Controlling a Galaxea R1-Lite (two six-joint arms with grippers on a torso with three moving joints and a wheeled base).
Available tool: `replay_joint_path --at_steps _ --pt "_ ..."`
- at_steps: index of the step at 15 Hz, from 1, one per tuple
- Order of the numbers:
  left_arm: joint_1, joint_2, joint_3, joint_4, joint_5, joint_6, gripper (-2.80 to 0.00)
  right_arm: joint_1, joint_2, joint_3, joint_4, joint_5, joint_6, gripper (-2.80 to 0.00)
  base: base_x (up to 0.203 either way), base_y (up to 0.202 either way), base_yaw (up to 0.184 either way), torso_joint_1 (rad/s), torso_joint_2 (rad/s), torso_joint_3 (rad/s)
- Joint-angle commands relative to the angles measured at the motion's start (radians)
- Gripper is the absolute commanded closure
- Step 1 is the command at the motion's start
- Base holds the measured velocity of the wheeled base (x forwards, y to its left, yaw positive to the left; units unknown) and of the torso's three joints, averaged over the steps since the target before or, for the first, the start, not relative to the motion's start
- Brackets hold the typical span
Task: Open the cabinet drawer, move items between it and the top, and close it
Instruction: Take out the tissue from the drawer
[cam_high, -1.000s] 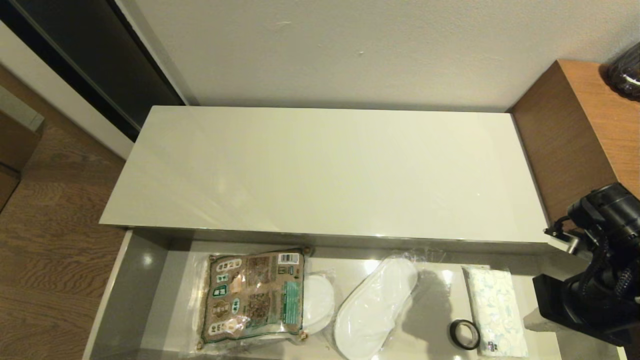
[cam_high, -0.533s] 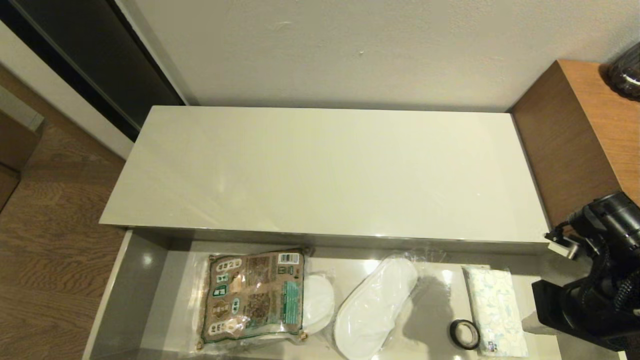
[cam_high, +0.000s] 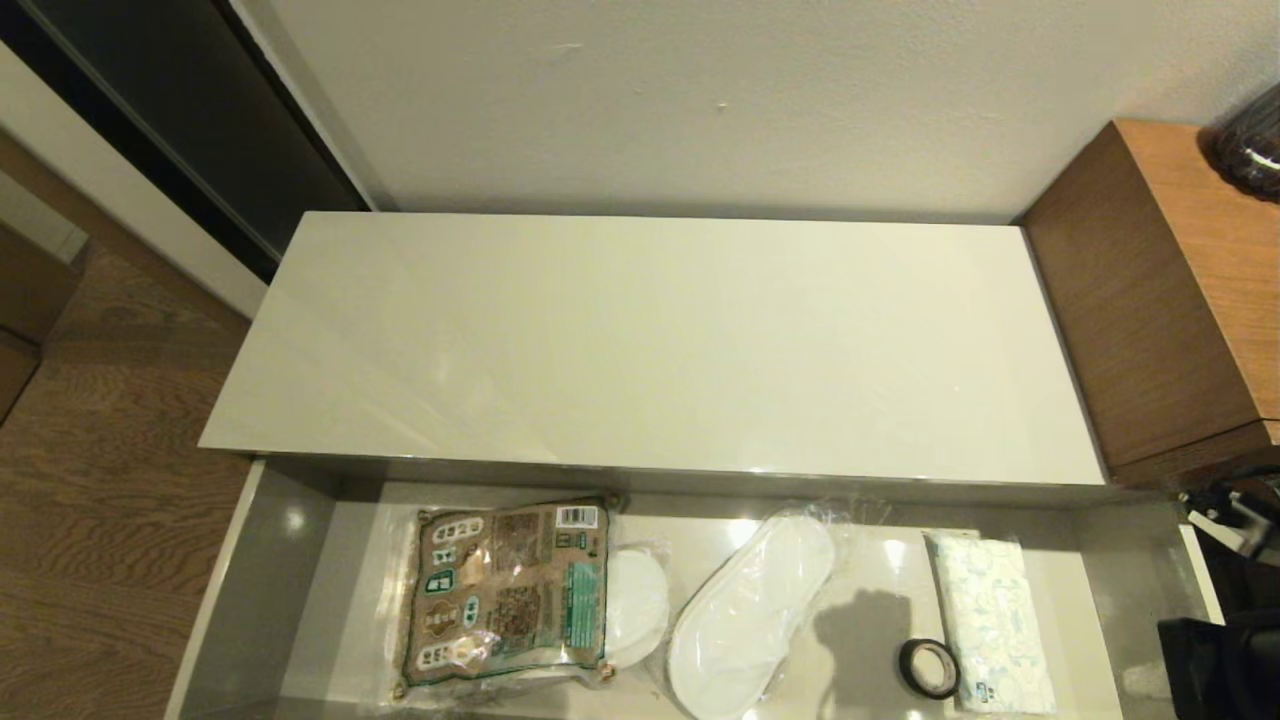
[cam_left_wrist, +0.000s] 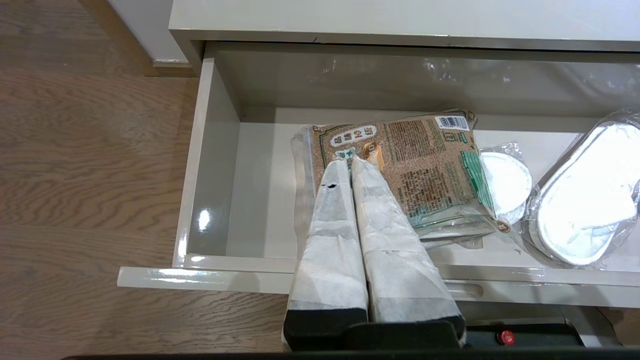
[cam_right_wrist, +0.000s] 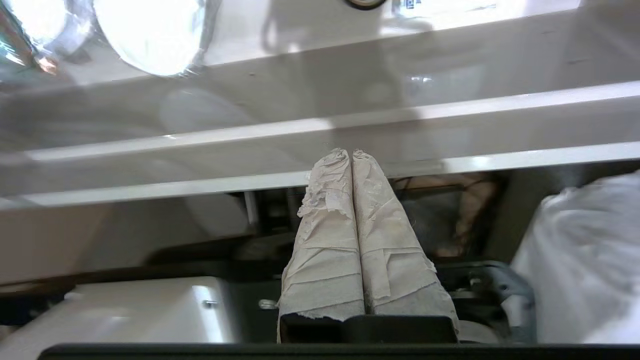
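The drawer (cam_high: 260, 580) stands pulled out below the top (cam_high: 650, 340), which is bare. Our left claw (cam_left_wrist: 351, 159) hangs with both fingers pressed together, holding nothing, its tips above the printed packet (cam_left_wrist: 405, 170) that lies flat on the drawer floor. Our right claw (cam_right_wrist: 351, 152) is likewise pinched to a narrow point and empty, low down outside the drawer's front panel (cam_right_wrist: 300, 145); beyond that panel lie the tape ring (cam_high: 928, 668) and, just beside it, the tissue pack (cam_high: 992, 620).

We judge the packet light, floppy and slick in its film, so a pinch on a clear edge seam should hold best. The tissue pack looks soft and squashy; across its narrow width seems the place. The ring looks stiff and small, best taken across its rim. The wrapped slippers (cam_high: 745, 620) lie between the two claws.
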Motion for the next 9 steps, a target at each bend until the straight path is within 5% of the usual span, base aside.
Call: replay_joint_path --at_steps 1,5,9 --pt "0.000 0.002 0.000 0.000 0.000 0.000 0.00 0.000 0.020 0.088 -0.137 -0.003 -0.061 0.00 0.000 0.000 0.000 0.000 0.00 0.000" --pt "0.000 0.002 0.000 0.000 0.000 0.000 0.00 0.002 0.307 0.143 -0.551 -0.022 -0.147 0.00 0.000 0.000 0.000 0.000 0.00 0.000" --pt "0.000 0.002 0.000 0.000 0.000 0.000 0.00 0.148 0.483 0.000 -0.491 -0.274 -0.164 0.00 0.000 0.000 0.000 0.000 0.00 0.000"
